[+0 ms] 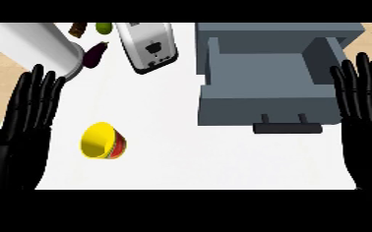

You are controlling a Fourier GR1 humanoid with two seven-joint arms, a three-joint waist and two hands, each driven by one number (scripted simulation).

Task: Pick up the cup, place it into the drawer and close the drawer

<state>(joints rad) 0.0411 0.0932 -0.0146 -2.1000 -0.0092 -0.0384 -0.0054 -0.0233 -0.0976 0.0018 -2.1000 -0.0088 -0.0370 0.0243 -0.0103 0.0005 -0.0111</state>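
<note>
A yellow cup (pixel 102 141) with a red and green band stands upright on the white counter at the lower left, its mouth facing up. The grey drawer (pixel 270 109) stands pulled out at the right, its inside bare, with a dark handle (pixel 287 127) on its front. My left hand (pixel 29 118) rests open at the left edge, fingers straight up, just left of the cup and apart from it. My right hand (pixel 356 96) rests open at the right edge, beside the drawer's right wall.
A silver toaster (pixel 147 45) stands at the back centre. A dark aubergine (pixel 94 54) lies beside a large white cylinder (pixel 40 46) at the back left. A green fruit (pixel 104 27) and a brown item (pixel 78 28) sit at the far edge.
</note>
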